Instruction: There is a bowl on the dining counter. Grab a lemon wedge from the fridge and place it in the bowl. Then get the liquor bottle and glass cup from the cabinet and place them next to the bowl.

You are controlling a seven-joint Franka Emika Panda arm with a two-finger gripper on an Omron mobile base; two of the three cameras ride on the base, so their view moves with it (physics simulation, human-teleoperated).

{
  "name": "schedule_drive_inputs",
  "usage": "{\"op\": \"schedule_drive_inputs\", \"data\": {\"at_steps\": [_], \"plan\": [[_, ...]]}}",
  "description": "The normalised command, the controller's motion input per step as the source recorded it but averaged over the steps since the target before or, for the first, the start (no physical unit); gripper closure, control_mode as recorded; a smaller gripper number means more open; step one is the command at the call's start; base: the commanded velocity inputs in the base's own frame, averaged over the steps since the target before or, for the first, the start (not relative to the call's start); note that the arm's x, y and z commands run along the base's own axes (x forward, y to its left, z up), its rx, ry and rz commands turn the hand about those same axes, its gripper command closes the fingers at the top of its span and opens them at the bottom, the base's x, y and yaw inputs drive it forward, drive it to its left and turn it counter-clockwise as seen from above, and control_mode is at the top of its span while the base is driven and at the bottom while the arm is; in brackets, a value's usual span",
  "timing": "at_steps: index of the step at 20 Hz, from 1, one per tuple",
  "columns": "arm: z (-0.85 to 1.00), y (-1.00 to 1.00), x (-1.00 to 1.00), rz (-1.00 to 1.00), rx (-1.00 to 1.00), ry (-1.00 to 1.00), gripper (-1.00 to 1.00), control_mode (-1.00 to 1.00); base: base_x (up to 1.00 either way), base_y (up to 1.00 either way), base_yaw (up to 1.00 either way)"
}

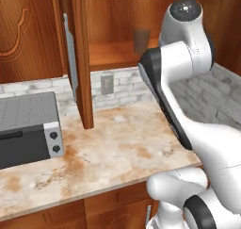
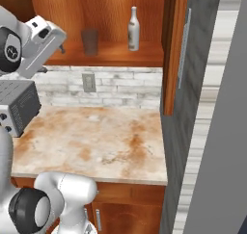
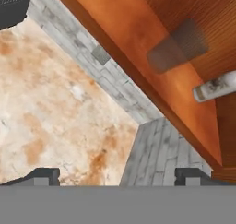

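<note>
Fingertips: two small dark tips at the bottom of the hand view, far apart, nothing between them; gripper released and empty.
Gripper position: raised in front of the open cabinet, over the wall counter, short of the shelf; in the right base view the hand sits at upper left, left of the tumbler.
Wall counter: beige stone top with rusty blotches, bare in the middle; wood drawers below.
Cabinet: reddish-brown wood, doors open; one door stands edge-on in the left base view, the other at right in the right base view, with a slim silver handle.
Shelf: carries both task items.
Glass cup: greyish translucent tumbler, upright on the shelf, left of the bottle and apart from it; also seen in the hand view.
Liquor bottle: pale, long slim neck, upright on the shelf near the right end; hand view catches its lower body.
Backsplash: grey-white brick with a wall outlet.
Toaster oven: grey box with two dark knobs, on the counter to the left.
</note>
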Motion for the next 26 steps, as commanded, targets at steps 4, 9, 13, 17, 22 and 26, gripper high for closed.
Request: {"op": "schedule_drive_inputs", "data": {"at_steps": [4,9,13,17,22,26], "plan": [[0.0,0.02,0.82,-0.01,-0.2,-0.09,-1.0,-1.0,0.0,0.0,0.0],[0.2,0.04,0.53,-0.01,-0.25,-0.07,-1.0,-1.0,0.0,0.0,0.0],[0.12,0.0,0.61,0.0,-0.18,0.01,-1.0,-1.0,0.0,0.0,0.0],[0.0,-0.11,0.56,0.0,-0.12,0.02,-1.0,-1.0,0.0,0.0,0.0],[-0.07,0.0,0.54,0.0,-0.14,0.0,-1.0,-1.0,0.0,0.0,0.0],[-0.04,0.0,0.58,0.0,-0.09,0.0,-1.0,-1.0,0.0,0.0,0.0]]}}
